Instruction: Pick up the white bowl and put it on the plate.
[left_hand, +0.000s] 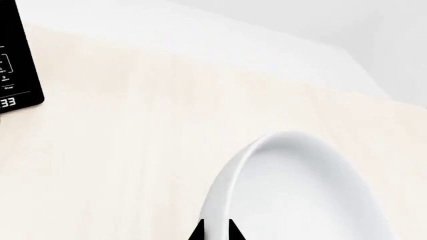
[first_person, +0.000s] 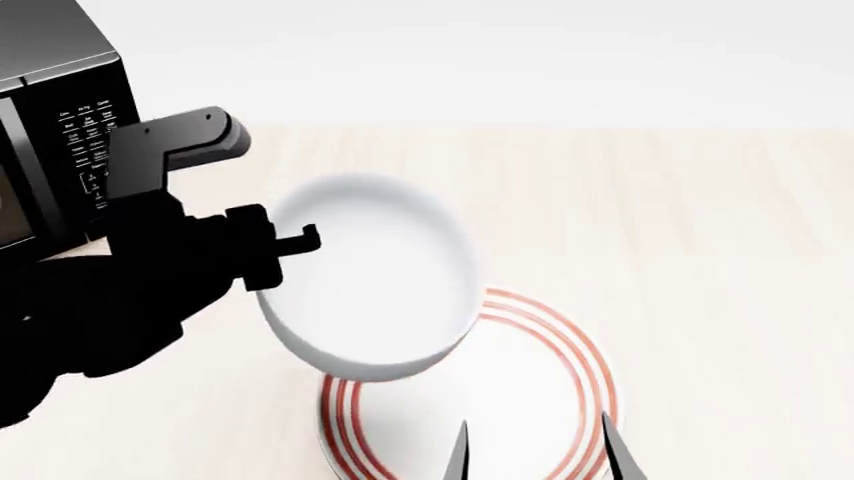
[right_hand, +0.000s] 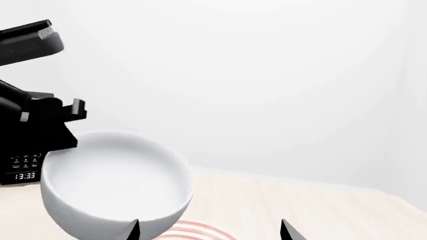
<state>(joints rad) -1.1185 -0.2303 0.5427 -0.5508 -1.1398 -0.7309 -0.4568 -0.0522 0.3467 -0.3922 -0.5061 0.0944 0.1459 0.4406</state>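
Your left gripper (first_person: 287, 255) is clamped on the rim of the bowl (first_person: 374, 285), at the side nearest the microwave (first_person: 54, 130). In the left wrist view the two finger tips (left_hand: 198, 231) straddle that rim, one on the outside wall, one just inside.

You are holding the bowl up off the table (first_person: 721, 250), tilted a little, mouth up. In the head view it overlaps the far-left part of the plate (first_person: 567, 350); in the right wrist view it hangs above the red rings with its underside clear of them. The plate lies flat on the table, just in front of you.

Your right gripper (first_person: 534, 450) is spread open and holds nothing; its two tips show over the near part of the plate, just beside the bowl and apart from it.
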